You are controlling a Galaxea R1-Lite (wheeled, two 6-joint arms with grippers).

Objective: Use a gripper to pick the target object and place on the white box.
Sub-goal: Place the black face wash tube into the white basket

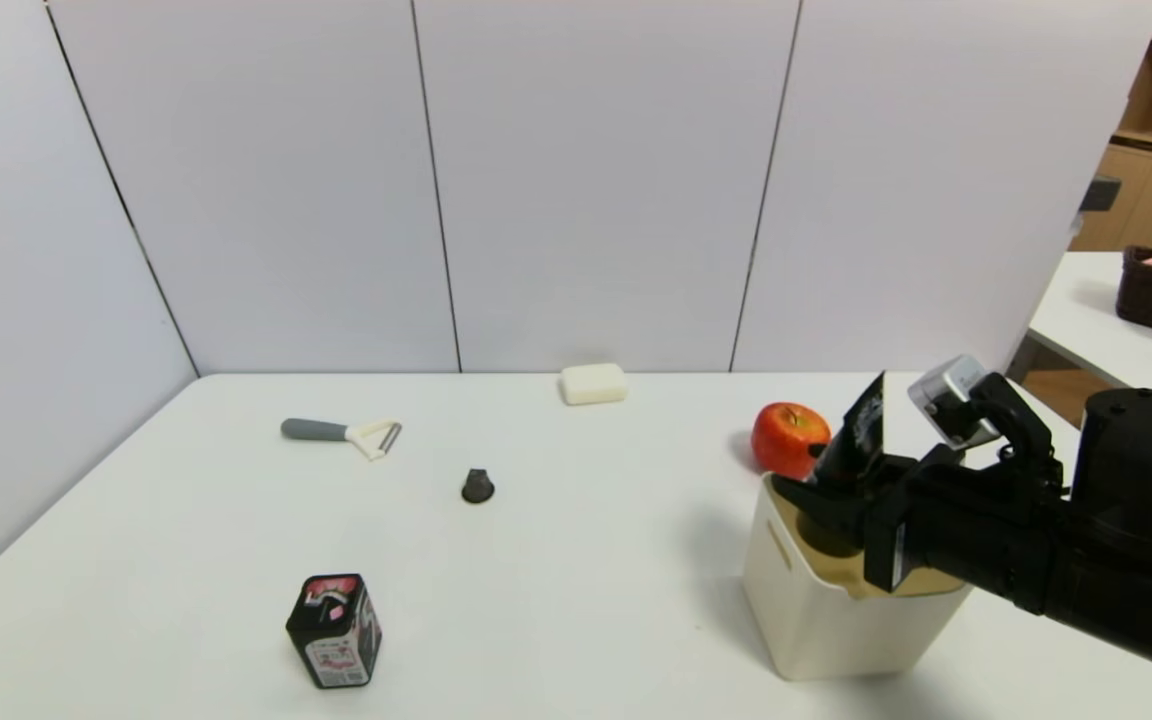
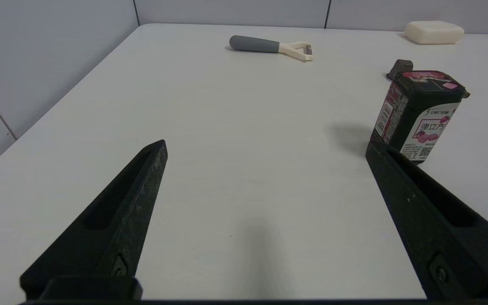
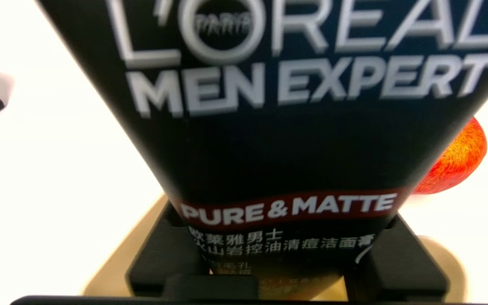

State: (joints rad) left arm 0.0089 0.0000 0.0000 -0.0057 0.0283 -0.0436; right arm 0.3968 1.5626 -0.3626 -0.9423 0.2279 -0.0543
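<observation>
The tube [image 1: 854,440] is held low on its body between the right gripper [image 1: 826,500] jaws, tilted over the white box [image 1: 816,610]. If released askew, it could catch the rim and topple toward the apple [image 1: 788,438] behind.

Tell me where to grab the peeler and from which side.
Grip the peeler by its grey handle, coming straight down from above. It lies flat on the table, handle toward the robot's left, with free space along both long sides; the forked blade end is wider and less even.
</observation>
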